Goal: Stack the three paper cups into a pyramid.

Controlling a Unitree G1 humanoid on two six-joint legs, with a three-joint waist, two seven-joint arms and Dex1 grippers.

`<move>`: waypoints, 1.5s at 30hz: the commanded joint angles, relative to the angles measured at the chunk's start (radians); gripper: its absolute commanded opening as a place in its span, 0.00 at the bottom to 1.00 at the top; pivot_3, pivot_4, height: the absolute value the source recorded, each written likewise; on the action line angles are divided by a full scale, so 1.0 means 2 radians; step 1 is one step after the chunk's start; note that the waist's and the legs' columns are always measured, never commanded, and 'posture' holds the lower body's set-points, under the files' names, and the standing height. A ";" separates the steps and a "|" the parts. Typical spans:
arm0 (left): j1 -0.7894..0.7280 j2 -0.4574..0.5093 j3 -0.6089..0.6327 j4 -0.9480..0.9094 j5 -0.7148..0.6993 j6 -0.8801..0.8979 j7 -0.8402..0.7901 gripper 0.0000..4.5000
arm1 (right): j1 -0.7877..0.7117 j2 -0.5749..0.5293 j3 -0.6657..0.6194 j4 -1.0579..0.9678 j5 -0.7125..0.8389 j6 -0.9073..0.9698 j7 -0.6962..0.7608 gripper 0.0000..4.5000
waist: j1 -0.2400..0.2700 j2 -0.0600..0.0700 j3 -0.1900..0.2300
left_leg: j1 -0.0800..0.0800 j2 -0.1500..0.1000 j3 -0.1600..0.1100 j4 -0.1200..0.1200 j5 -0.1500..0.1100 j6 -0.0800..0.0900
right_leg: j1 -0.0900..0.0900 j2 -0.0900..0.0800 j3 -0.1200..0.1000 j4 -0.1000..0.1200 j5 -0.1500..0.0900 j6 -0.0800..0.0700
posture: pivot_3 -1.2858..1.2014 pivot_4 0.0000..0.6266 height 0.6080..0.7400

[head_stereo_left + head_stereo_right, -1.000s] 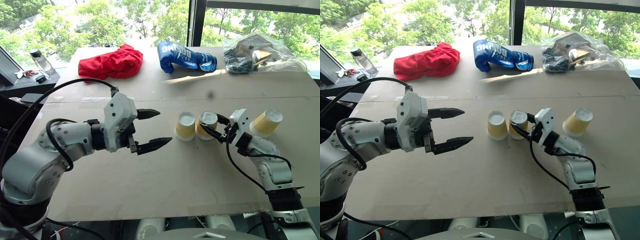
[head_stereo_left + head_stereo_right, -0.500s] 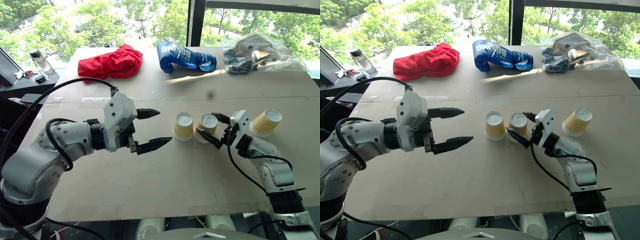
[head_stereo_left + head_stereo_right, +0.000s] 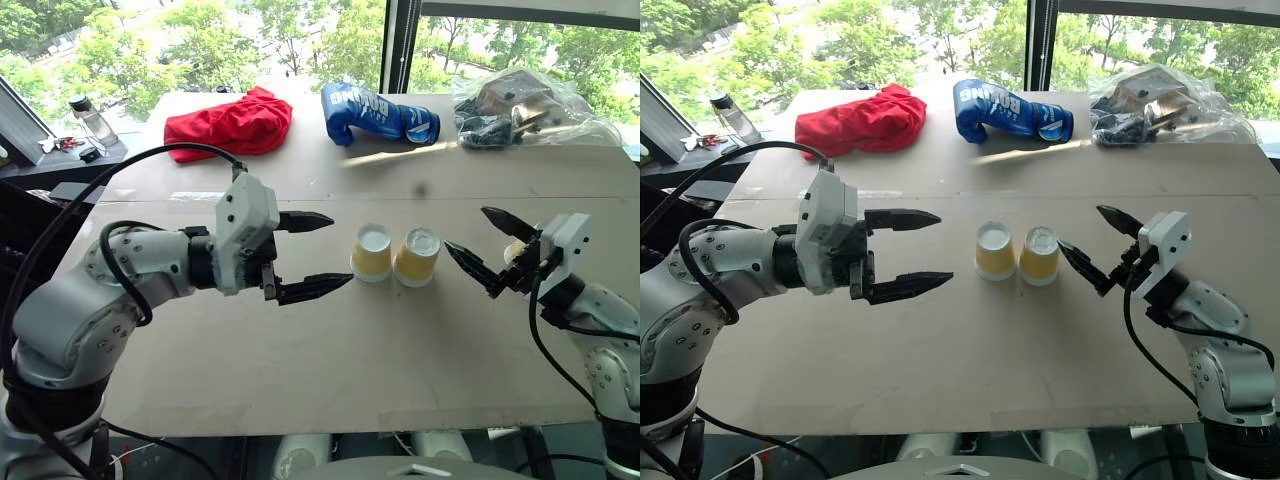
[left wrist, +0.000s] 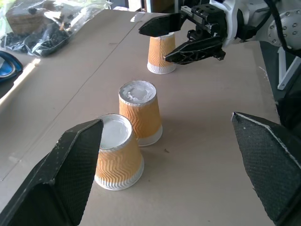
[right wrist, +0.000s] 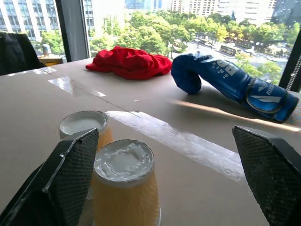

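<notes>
Two paper cups stand rim down, side by side, mid-table: one [image 3: 371,251] on the left, the other [image 3: 417,257] touching its right side. They also appear close up in the right wrist view [image 5: 124,186]. The third paper cup [image 4: 156,55] stands rim down farther right, mostly hidden behind my right gripper. My right gripper [image 3: 465,227] is open and empty, hovering to the right of the pair, a short gap away. My left gripper [image 3: 342,250] is open and empty, held above the table just left of the pair. No cup rests on another.
At the table's far side lie a red cloth [image 3: 228,125], a blue boxing glove [image 3: 378,113] and a clear plastic bag of items [image 3: 520,108]. A bottle [image 3: 88,120] stands on a ledge off the far left. The brown tabletop [image 3: 330,370] runs bare toward me.
My right gripper opened, let go of the middle cup and drew back to the right and upward. That cup now stands against the left one. The left gripper stayed in place.
</notes>
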 commanded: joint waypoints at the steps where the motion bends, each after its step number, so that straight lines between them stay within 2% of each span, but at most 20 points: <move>1: -0.037 -0.001 -0.002 0.011 -0.030 0.007 -0.015 1.00 | 0.012 -0.006 -0.077 0.011 -0.024 -0.033 -0.048 1.00 | 0.000 0.000 0.000 | 0.000 0.000 0.000 0.000 0.000 0.000 | 0.000 0.000 0.000 0.000 0.000 0.000 | 0.52 0.24 1.00; 8: -0.086 -0.014 -0.031 0.036 -0.022 0.009 -0.016 1.00 | 0.032 -0.008 -0.106 0.057 -0.035 -0.054 -0.054 1.00 | -0.003 0.000 0.000 | 0.000 0.000 0.001 0.000 0.000 0.000 | 0.000 0.001 0.001 0.000 0.000 0.000 | 0.52 0.24 1.00; 13: -0.095 -0.013 -0.039 0.039 -0.013 0.008 -0.015 1.00 | 0.041 -0.010 -0.093 0.077 -0.025 -0.038 -0.040 1.00 | -0.003 0.000 0.000 | 0.001 0.000 0.001 0.000 0.000 0.000 | 0.000 0.001 0.001 0.000 0.000 0.000 | 0.52 0.24 1.00; 28: -0.074 -0.011 -0.023 0.015 -0.024 0.014 0.021 1.00 | -0.031 -0.015 -0.082 0.186 -0.033 -0.040 -0.049 1.00 | -0.002 0.000 0.000 | 0.000 0.000 0.001 0.000 0.000 0.000 | 0.000 0.001 0.002 0.000 0.000 0.000 | 0.52 0.24 1.00; 45: -0.063 -0.008 -0.013 0.010 -0.025 0.011 0.026 1.00 | -0.055 0.015 -0.071 0.207 -0.028 -0.039 -0.071 1.00 | -0.002 0.000 0.000 | 0.000 0.000 0.001 0.000 0.000 0.000 | 0.000 0.001 0.002 0.000 0.001 0.001 | 0.52 0.24 1.00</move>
